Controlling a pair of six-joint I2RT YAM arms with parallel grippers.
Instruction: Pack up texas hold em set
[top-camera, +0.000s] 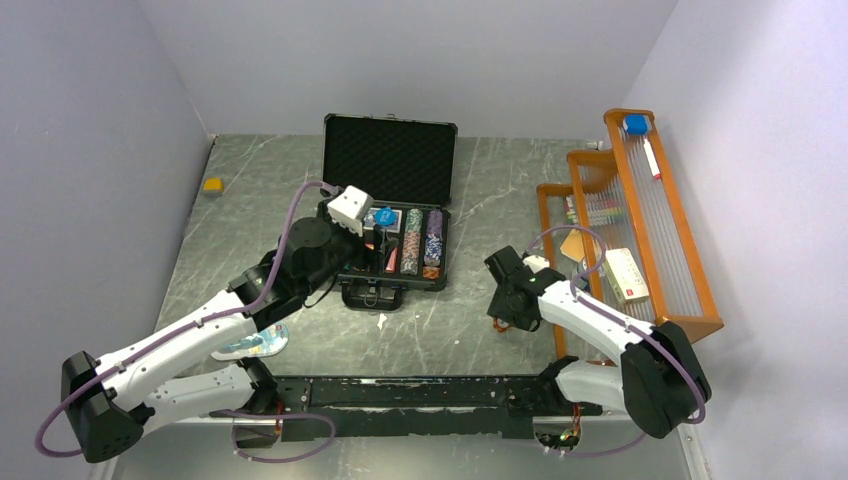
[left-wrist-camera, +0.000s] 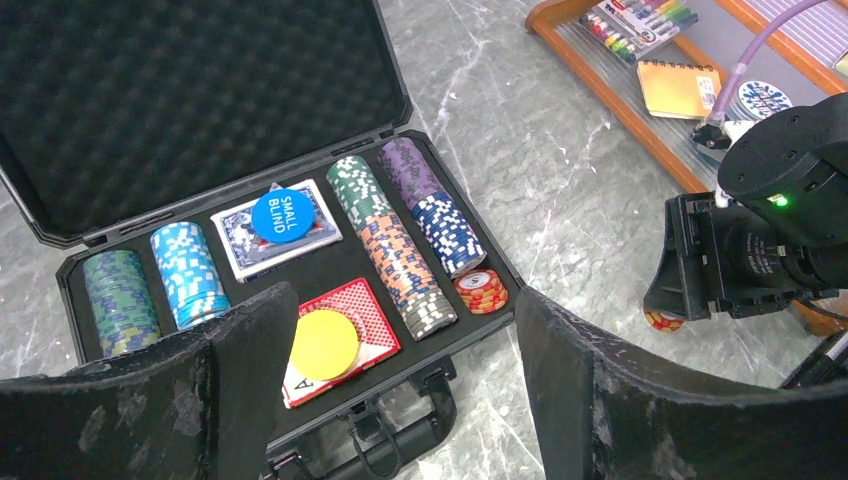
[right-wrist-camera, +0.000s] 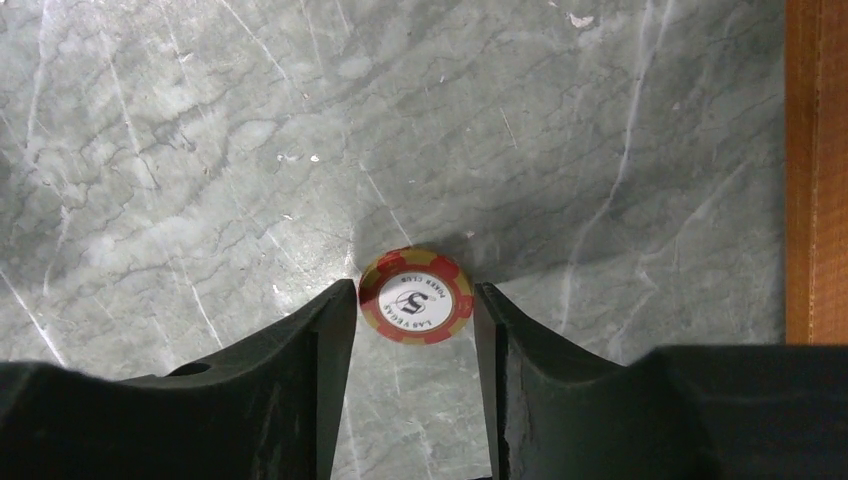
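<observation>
The black briefcase (top-camera: 390, 160) lies open mid-table, its foam lid up. In the left wrist view its tray (left-wrist-camera: 330, 270) holds rows of striped poker chips (left-wrist-camera: 395, 250), a blue card deck under a blue "SMALL BLIND" disc (left-wrist-camera: 283, 215), a red deck under a yellow disc (left-wrist-camera: 323, 345), and a short red-yellow chip stack (left-wrist-camera: 481, 290). My left gripper (left-wrist-camera: 400, 400) is open and empty over the case's front edge and handle. My right gripper (right-wrist-camera: 415, 335) is down at the table right of the case, its fingertips on either side of a red-yellow chip (right-wrist-camera: 416, 296).
An orange wooden rack (top-camera: 690, 290) with markers, a notebook and a box stands along the right wall. A blue-white blister pack (top-camera: 255, 343) lies by the left arm. A small yellow object (top-camera: 212, 185) sits at the far left.
</observation>
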